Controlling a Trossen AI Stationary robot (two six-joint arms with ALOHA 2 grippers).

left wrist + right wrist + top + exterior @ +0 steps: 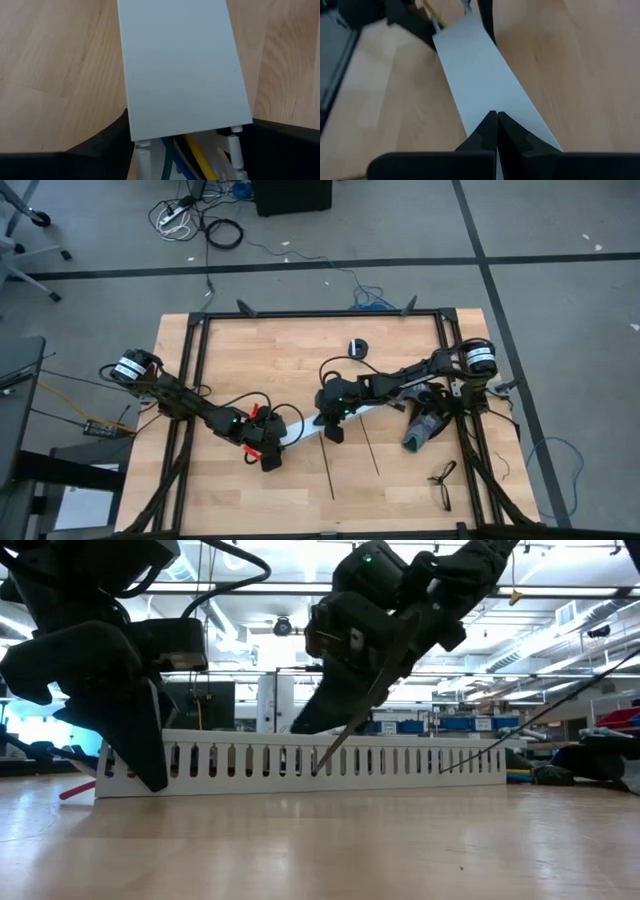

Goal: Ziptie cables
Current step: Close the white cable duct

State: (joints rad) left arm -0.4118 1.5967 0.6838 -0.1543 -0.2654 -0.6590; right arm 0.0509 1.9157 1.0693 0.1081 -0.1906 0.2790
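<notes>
Holding the white channel at one end w/ left hand, right hand clenched over it, imo next a ziptie needs threading round the cables.

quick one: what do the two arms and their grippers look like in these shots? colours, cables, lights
Both arms are dark, jointed links with black cables looped alongside. Each has a white-and-black banded cylinder near its base. Green lights glow by the wrists. The left gripper and right gripper have matte black tapered fingers; red shows beside the left wrist.

No text, label, brand, number or sign can be read anywhere in these views.
</notes>
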